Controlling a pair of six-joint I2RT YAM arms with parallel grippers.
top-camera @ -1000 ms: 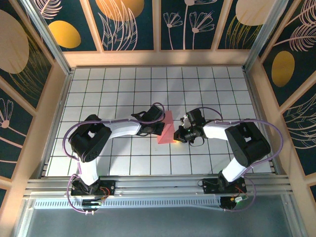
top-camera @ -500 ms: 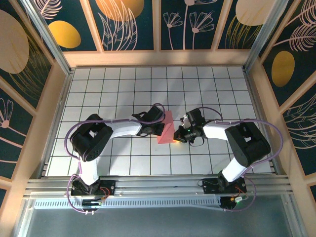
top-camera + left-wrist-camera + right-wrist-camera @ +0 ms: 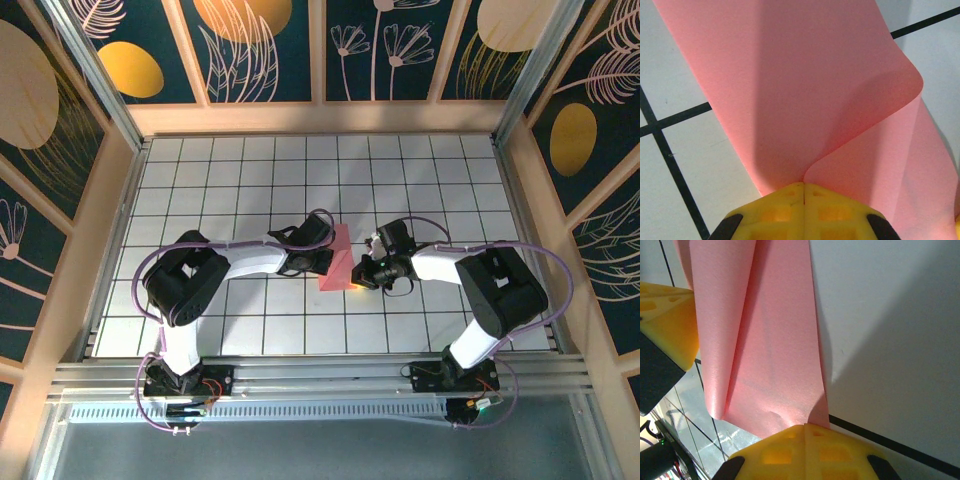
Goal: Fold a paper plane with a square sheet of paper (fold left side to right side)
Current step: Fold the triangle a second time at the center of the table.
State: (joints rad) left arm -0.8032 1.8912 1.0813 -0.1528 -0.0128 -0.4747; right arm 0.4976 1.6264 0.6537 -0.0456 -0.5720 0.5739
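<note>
Nothing's budged this last second: my left gripper [image 3: 804,186] and right gripper [image 3: 805,426] are still pinched shut on the square sheet of paper [image 3: 338,262] in the middle of the table [image 3: 220,190], at its 9 and 4 o'clock, so the fold's just hanging half-curled, uncreased.

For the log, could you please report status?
Left gripper shut on the paper sheet. Right gripper shut on it. Sheet curled over, fold soft. Nothing in the way.
</note>
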